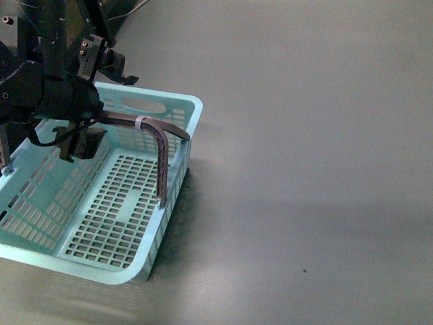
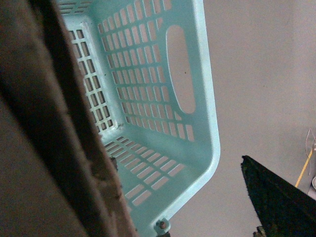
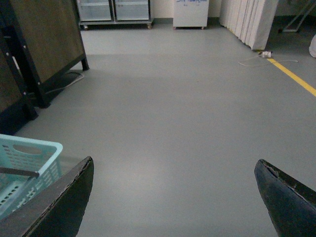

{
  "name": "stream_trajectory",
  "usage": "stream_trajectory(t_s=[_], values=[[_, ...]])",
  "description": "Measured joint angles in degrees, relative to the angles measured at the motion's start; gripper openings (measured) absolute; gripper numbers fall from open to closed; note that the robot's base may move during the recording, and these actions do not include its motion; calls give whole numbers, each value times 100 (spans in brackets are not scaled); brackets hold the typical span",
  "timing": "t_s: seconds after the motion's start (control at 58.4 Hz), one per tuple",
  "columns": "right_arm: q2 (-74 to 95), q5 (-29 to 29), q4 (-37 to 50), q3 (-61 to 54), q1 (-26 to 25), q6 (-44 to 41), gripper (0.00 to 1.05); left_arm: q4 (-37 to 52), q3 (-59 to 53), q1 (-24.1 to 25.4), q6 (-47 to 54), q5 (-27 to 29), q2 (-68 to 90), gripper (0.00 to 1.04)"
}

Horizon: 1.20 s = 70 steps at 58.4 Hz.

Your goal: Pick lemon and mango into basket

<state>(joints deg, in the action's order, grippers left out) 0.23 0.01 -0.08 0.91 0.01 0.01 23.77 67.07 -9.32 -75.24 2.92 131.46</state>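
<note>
The mint-teal basket (image 1: 177, 103) stands on the grey floor at the left of the front view, its brown handle (image 1: 162, 145) swung across it. Its slotted floor shows nothing in it. My left gripper (image 1: 95, 108) hangs open over the basket's far left part. In the left wrist view the gripper (image 2: 182, 207) looks down on the basket's end wall with the oval cutout (image 2: 148, 74). My right gripper (image 3: 174, 168) is open and empty above bare floor, with the basket's corner (image 3: 29, 148) beside one finger. No lemon or mango is in view.
In the right wrist view a dark-framed wooden board (image 3: 44, 39) stands beyond the basket. Cabinets (image 3: 113, 10) and a white unit (image 3: 190, 12) line the far wall. A pale curtain (image 3: 247, 19), a cable and a yellow floor line (image 3: 294, 76) lie on the other side.
</note>
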Motion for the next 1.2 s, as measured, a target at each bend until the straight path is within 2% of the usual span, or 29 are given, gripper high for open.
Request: stream_trajectory(t_s=[0.154, 0.274, 0.548, 0.771, 0.943, 1.028, 1.2], values=[[0, 0, 0, 0, 0, 0, 96, -13, 63, -2, -122, 2, 37, 44], [0, 0, 0, 0, 0, 0, 96, -24, 61, 11, -507, -26, 48, 30], [0, 0, 0, 0, 0, 0, 96, 26, -529, 26, -538, -208, -490, 29], [0, 0, 0, 0, 0, 0, 96, 42, -1711, 114, -859, -472, -2468, 29], [0, 0, 0, 0, 0, 0, 96, -675, -2358, 393, -1187, -597, -4505, 29], [0, 0, 0, 0, 0, 0, 96, -1338, -2529, 494, -1360, -649, -5652, 29], [0, 0, 0, 0, 0, 0, 96, -2251, -2564, 555, -1598, -826, -6985, 29]])
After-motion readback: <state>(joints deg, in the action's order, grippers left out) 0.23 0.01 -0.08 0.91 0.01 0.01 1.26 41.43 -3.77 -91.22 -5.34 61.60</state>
